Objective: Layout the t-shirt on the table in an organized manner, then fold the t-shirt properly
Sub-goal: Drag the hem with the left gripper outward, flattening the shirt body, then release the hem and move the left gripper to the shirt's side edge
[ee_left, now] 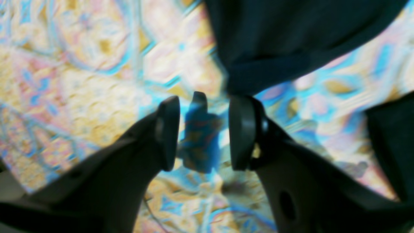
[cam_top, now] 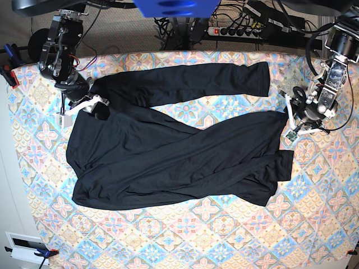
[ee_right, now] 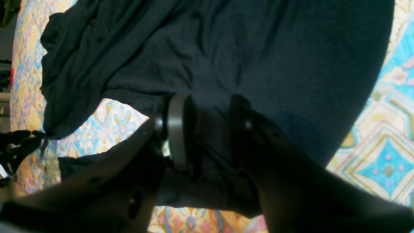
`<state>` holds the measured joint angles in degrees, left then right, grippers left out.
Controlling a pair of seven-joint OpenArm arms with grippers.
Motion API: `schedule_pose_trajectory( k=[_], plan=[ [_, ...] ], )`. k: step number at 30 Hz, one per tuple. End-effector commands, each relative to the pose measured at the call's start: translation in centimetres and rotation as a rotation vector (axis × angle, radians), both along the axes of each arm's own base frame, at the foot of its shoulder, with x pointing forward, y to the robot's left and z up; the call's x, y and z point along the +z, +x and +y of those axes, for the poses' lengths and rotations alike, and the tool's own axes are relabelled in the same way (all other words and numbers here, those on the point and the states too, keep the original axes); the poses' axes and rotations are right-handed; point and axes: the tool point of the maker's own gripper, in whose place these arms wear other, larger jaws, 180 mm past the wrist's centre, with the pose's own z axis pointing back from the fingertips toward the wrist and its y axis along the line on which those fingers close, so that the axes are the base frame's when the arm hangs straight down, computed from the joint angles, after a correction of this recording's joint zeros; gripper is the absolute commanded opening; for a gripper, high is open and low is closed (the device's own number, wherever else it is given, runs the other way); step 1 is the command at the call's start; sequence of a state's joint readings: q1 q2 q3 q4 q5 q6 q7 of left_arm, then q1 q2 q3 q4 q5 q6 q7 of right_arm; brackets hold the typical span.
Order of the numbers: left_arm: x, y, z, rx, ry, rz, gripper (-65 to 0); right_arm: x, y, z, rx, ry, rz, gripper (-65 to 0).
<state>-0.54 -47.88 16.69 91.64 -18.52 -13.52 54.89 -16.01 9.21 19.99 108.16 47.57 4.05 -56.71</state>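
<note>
The black t-shirt (cam_top: 168, 157) lies spread across the patterned table (cam_top: 196, 235), one long sleeve (cam_top: 224, 78) stretched along the far side. My right gripper (cam_top: 96, 106) sits at the garment's left end. In the right wrist view it (ee_right: 208, 100) is part open above the t-shirt (ee_right: 258, 48), with nothing held between the fingers. My left gripper (cam_top: 290, 116) is at the garment's right end. In the left wrist view it (ee_left: 204, 103) stands open with nothing between the fingers, and the edge of the t-shirt (ee_left: 275, 42) lies just beyond the fingertips.
A power strip and cables (cam_top: 241, 28) run behind the table's far edge. A blue object (cam_top: 174, 7) hangs at the top centre. A clamp (cam_top: 11, 73) grips the left table edge. The near half of the table (cam_top: 224, 246) shows bare patterned cloth.
</note>
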Motion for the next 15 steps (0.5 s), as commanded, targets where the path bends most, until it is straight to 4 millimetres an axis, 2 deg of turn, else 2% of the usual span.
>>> schedule_pose_trajectory(
  k=[1,4,10,15],
  plan=[
    [2.2,1.8,0.9,0.011,0.006,-0.073,-38.1,1.1,0.6,-0.2,0.002,-0.003,-0.043,-45.7],
    [4.6,3.6,2.3,0.109,-0.042,-0.172,-36.8,1.1,0.6,-0.2,0.002,-0.003,-0.043,-45.7],
    [8.8,5.8,3.5,0.362,-0.335,-0.374,-36.9,1.1,0.6,-0.2,0.002,-0.003,-0.043,-45.7],
    [9.6,6.3,2.3,0.489,-0.572,-0.459,-36.9,1.1,0.6,-0.2,0.001,-0.003,-0.044,-45.7]
  ],
)
